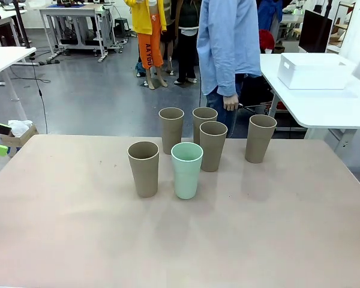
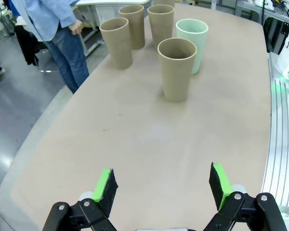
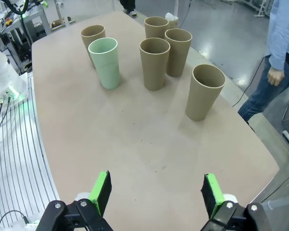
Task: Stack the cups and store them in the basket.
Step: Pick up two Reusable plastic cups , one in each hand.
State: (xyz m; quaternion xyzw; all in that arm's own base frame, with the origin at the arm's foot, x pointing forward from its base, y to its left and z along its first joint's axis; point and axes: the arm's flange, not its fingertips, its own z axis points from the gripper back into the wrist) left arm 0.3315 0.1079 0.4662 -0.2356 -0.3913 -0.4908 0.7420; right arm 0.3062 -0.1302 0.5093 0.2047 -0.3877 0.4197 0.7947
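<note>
Front view: counted six cups, all upright, mouths up, none nested, grouped mid-frame on the far half of the tan table (image 1: 78, 240).
- mint cup (image 1: 187, 170) at front centre, just beside a tan cup (image 1: 144, 169) to its left; could not tell touching or apart.
- tan cup (image 1: 171, 130) behind, centre-left.
- tan cup (image 1: 204, 123) at back centre, partly covered by another tan cup (image 1: 213, 146) in front of it.
- tan cup (image 1: 260, 138) alone, right of the group.

Found the basket (image 1: 315, 71) in the upper right of the frame, white, sitting on a white side table (image 1: 324, 108), well apart from the cups. Interior hidden behind the near wall.

Noted a person (image 1: 228, 42) in a blue shirt and jeans standing at the far edge, upper centre, one hand (image 1: 231, 103) hanging by the hip, near the back cups but touching nothing.

Left wrist view: left claw (image 2: 163, 185) at bottom of frame, jaws spread wide, green pads (image 2: 106, 185) well apart, gripping nothing, over bare tabletop. Nearest tan cup (image 2: 177, 69) upper centre, mint cup (image 2: 192, 45) just behind it.

Right wrist view: right claw (image 3: 156, 191) at bottom of frame, likewise spread wide and gripping nothing, over bare tabletop. Lone tan cup (image 3: 204, 92) right of centre, mint cup (image 3: 104, 62) upper left.
</note>
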